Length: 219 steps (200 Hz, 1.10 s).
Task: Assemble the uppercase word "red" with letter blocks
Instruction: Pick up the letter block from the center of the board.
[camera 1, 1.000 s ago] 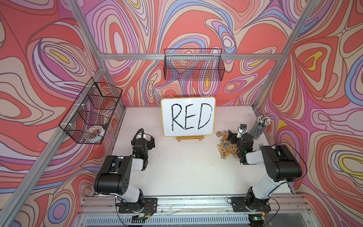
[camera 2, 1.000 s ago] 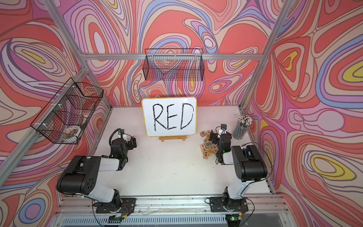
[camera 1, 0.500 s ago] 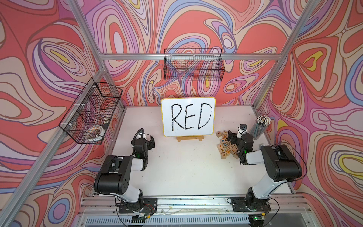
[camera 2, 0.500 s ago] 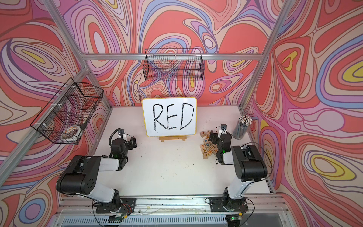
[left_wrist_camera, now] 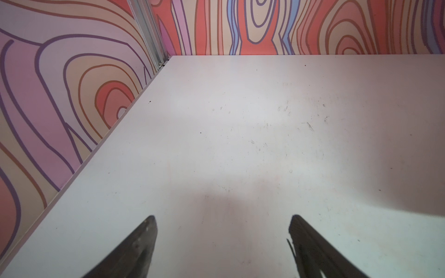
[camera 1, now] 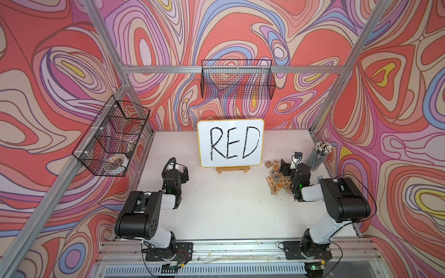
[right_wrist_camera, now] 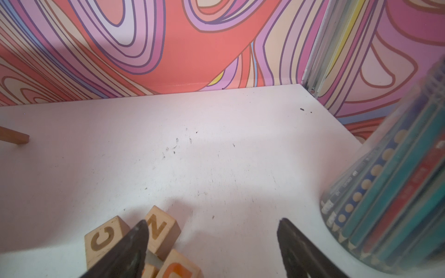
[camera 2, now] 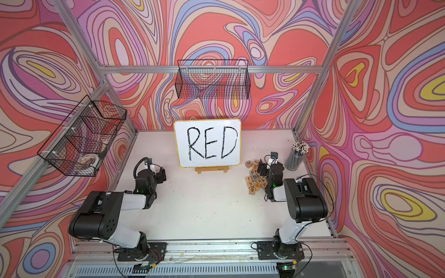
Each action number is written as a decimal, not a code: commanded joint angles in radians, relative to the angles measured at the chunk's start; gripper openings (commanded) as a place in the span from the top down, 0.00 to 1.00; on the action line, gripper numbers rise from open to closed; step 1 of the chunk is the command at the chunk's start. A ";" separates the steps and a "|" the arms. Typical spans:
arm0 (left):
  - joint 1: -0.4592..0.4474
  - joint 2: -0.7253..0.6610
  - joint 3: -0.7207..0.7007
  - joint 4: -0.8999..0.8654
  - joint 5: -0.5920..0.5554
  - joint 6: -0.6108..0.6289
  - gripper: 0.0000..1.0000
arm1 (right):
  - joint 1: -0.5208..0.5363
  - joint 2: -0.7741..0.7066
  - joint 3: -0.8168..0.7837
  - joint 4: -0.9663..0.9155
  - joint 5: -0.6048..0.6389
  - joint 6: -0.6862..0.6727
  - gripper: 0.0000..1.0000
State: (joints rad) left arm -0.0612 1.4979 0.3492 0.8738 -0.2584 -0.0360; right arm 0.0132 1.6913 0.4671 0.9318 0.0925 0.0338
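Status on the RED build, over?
Both open, empty: left gripper clear of everything, right gripper at the letter blocks. No word started. Watch the pencil cup beside it.

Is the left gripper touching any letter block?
Apart. The left wrist view shows only bare table around the left gripper; the letter blocks lie far off.

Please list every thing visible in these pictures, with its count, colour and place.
letter blocks: one heap, count unclear, light wood, table's right side
whiteboard: one, white, yellow rim, black "RED", back centre
wooden stand: one, tan, under whiteboard
pencil cup: one, clear, right of the heap
back basket: one, black wire, back wall
side basket: one, black wire, left wall
round item: one, whitish, inside side basket, unidentifiable
table: one, white
left pincer: one, black, open over bare table
right pincer: one, black, open at the heap's edge
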 commanded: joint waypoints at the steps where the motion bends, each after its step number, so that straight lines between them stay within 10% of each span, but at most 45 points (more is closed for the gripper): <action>1: -0.035 -0.135 -0.016 -0.035 -0.121 0.008 0.16 | -0.001 -0.078 0.090 -0.217 -0.009 -0.014 0.21; 73: -0.271 -0.485 0.325 -0.685 -0.286 -0.052 0.20 | 0.128 -0.287 0.452 -1.046 -0.058 0.072 0.37; 112: -0.343 -0.542 0.424 -0.961 -0.068 -0.184 0.21 | 0.153 -0.359 0.561 -1.336 -0.104 0.149 0.44; 219: -0.539 -0.563 0.416 -1.027 0.076 -0.141 0.21 | 0.153 -0.276 0.547 -1.543 -0.078 0.213 0.57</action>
State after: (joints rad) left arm -0.5961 0.9585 0.8047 -0.1806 -0.1898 -0.1894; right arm 0.1669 1.3911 1.0355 -0.5629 -0.0021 0.2203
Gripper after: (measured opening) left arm 0.787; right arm 0.446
